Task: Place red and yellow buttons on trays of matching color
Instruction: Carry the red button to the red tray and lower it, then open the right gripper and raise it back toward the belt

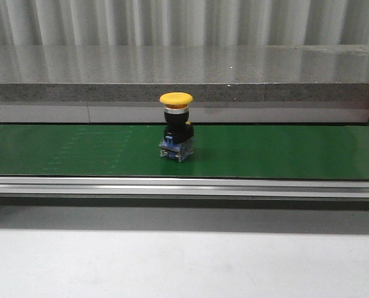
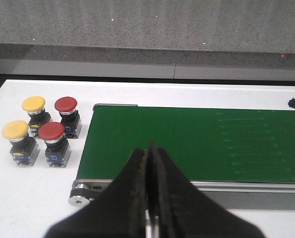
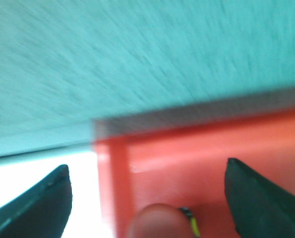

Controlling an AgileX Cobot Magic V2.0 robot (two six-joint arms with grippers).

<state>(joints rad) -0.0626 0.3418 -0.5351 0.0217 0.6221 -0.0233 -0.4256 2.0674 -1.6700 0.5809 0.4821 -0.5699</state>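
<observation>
Front view: yellow button (image 1: pixel 176 126) stands upright on green belt (image 1: pixel 283 152).

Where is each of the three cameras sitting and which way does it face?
Front view: faces forward over the green conveyor belt, where a yellow mushroom-cap button stands; none of the robot shows.
Left wrist view: on the left arm, facing the belt's end and four spare buttons; the shut left hand shows.
Right wrist view: on the right arm, blurred, close over a red tray; the open right hand shows.
Shared: front and left wrist views both show the green belt.
</observation>
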